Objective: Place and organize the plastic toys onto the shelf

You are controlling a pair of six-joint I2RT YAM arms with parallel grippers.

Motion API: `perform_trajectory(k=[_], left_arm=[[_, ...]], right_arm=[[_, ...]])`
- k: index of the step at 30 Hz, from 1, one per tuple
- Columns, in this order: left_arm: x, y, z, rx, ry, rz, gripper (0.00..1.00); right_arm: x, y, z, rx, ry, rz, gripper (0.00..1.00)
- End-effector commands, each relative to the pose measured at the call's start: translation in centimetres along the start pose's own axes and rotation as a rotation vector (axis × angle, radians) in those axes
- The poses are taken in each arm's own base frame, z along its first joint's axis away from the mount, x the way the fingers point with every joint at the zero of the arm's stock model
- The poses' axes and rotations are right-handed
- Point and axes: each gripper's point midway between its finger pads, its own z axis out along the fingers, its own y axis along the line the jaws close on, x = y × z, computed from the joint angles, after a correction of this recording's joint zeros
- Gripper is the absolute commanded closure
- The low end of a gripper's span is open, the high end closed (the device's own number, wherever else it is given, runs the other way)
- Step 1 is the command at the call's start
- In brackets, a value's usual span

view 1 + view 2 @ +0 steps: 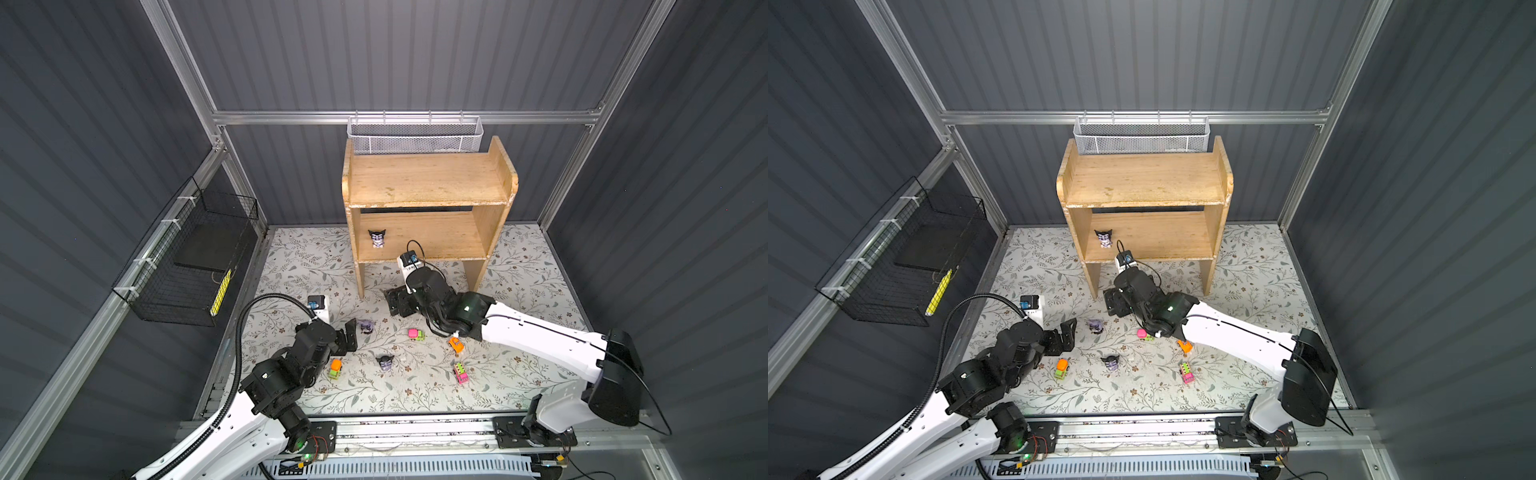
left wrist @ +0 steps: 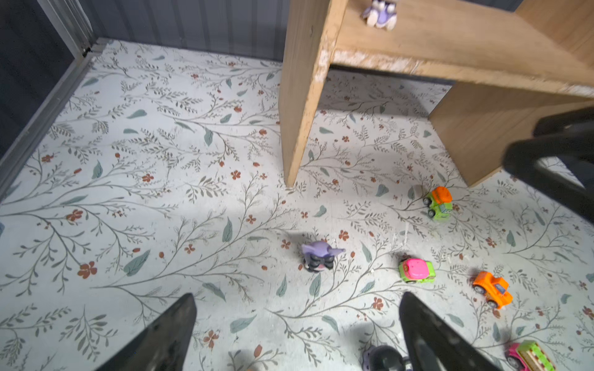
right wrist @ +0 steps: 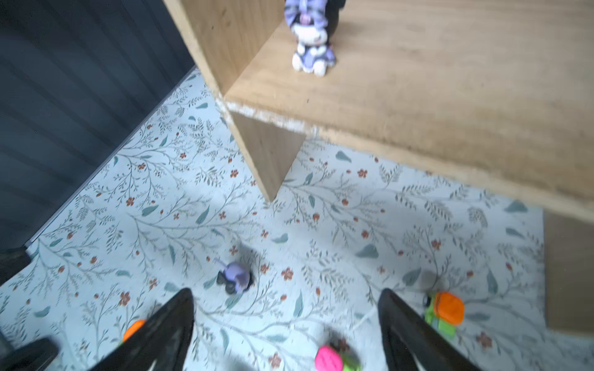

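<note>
Gaping wide, left end effector (image 2: 297, 298) and right end effector (image 3: 287, 292); shelf (image 1: 428, 178) holds one figurine (image 1: 377, 238).

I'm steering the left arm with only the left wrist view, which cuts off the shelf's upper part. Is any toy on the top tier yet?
Observer: No. In both top views the top tier of the shelf carries no toy.
Operator: Are any toys out of my camera's sight?
Observer: Yes. In a top view an orange-topped green car sits on the floral mat beside the left arm, behind the left hand.
</note>
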Motion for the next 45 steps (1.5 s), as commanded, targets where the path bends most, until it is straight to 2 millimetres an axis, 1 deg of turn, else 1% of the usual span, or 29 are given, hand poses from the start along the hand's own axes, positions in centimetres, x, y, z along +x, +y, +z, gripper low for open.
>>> perform_trajectory(k=[1, 3, 6, 8, 12, 16, 18, 24, 30, 37, 45], left_arm=[[2.3, 0.5, 0.4, -0.002, 0.068, -0.04, 0.04], [3.4, 0.7, 0.7, -0.007, 0.093, -0.048, 0.05], [4.4, 1.2, 0.9, -0.018, 0.109, -0.064, 0.05], [4.9, 1.5, 0.9, -0.024, 0.114, -0.074, 0.05], [5.4, 1.5, 0.9, -0.01, 0.117, -0.096, 0.07], [5.8, 1.4, 0.9, -0.01, 0.139, -0.111, 0.1], [5.9, 1.5, 0.8, -0.014, 0.147, -0.116, 0.1], [5.8, 2.1, 0.7, -0.046, 0.133, -0.135, 0.07], [6.3, 2.2, 1.3, -0.06, 0.138, -0.129, 0.06], [6.5, 2.9, 1.5, -0.086, 0.117, -0.141, 0.04], [6.4, 3.9, 1.2, -0.11, 0.069, -0.18, 0.03]], right_arm=[[4.3, -0.9, -1.9, 0.052, 0.105, 0.085, 0.12], [6.3, -0.7, -2.7, 0.057, 0.153, 0.109, 0.12], [8.6, 0.1, -3.6, 0.059, 0.207, 0.116, 0.12], [9.6, 0.9, -3.8, 0.048, 0.23, 0.117, 0.12], [12.1, 2.9, -3.5, 0.006, 0.307, 0.121, 0.12], [13.6, 4.1, -3.1, -0.028, 0.368, 0.141, 0.13], [14.1, 4.7, -2.9, -0.049, 0.391, 0.15, 0.14], [15.7, 5.2, -1.8, -0.032, 0.461, 0.118, 0.16], [16.8, 6.2, -0.6, -0.043, 0.511, 0.112, 0.16], [16.7, 7.0, 0.2, -0.04, 0.523, 0.097, 0.15], [17.1, 7.0, 1.6, -0.011, 0.553, 0.107, 0.15]])
